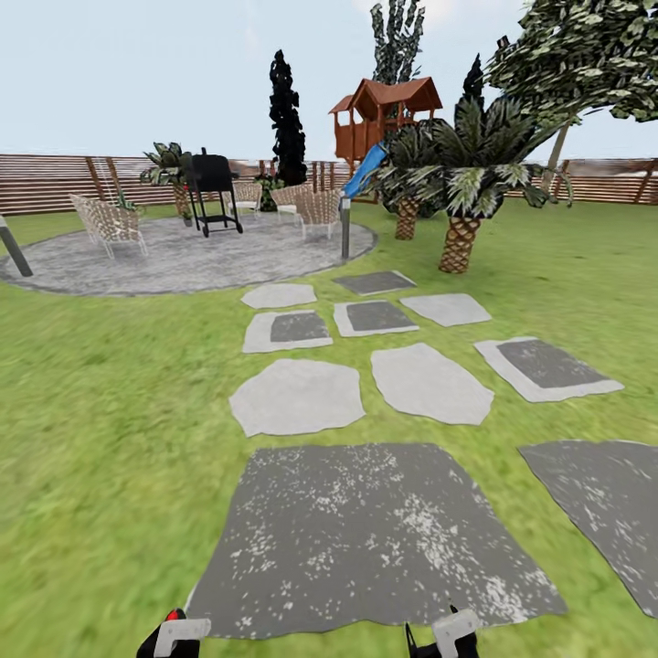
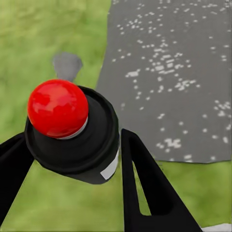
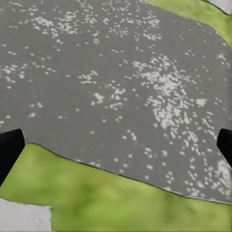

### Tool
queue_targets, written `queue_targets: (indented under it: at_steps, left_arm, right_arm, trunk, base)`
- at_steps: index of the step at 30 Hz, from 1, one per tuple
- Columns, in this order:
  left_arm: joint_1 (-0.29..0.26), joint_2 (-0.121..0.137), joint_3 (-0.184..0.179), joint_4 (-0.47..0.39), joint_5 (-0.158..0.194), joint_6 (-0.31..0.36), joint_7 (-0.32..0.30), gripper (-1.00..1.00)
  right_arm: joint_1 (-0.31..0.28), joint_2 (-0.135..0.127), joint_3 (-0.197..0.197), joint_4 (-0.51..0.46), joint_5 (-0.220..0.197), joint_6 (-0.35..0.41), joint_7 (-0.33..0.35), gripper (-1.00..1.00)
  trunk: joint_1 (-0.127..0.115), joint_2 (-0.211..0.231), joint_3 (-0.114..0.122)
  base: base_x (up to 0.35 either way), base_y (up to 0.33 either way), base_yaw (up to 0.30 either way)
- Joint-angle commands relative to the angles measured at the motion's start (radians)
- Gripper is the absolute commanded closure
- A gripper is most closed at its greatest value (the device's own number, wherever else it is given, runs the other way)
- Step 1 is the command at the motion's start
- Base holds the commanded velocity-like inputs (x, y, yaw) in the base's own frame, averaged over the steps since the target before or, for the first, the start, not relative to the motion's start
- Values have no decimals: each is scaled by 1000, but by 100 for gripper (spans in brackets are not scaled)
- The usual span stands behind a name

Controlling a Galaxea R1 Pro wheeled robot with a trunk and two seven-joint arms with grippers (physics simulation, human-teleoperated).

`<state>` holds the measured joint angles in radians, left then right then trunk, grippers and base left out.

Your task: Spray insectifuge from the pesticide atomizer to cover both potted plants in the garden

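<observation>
Evidently tucked low for driving: the right gripper [image 3: 118, 144] is spread open over the dark slab [image 3: 121, 72]. The left gripper [image 2: 79, 188] is pinching the red-capped black cylinder [image 2: 72, 145]. Stepping stones [image 1: 297, 396] lead toward 12 o'clock.

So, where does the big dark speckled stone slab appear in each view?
Head view: slab low centre, nearest the robot.
Left wrist view: slab beyond a strip of lawn.
Right wrist view: slab spreads wide, lawn along one edge.
Shared landmark: its white flecks meeting lawn.

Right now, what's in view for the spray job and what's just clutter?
Job: atomizer, black with red top, in left gripper; lawn.
Clutter: grill, chairs, playhouse, palms, slabs, fence.
</observation>
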<state>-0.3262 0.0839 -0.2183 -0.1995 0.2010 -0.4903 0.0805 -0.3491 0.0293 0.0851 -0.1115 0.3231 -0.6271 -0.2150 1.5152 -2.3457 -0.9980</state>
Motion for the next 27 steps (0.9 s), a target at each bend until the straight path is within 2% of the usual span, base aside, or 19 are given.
queue_targets:
  at_steps: [1, 27]
  left_arm:
    - [0, 0, -9, 0, 6, -3, 5, 100]
    - [0, 0, -9, 0, 6, -3, 5, 100]
  right_arm:
    - [-1, 0, 8, 1, 4, 0, -10, -100]
    - [-1, 3, 8, 1, 4, 0, -11, -100]
  trunk:
    - [0, 0, -1]
    - [0, 0, -1]
  base:
    - [339, 0, 0]
    - [339, 0, 0]
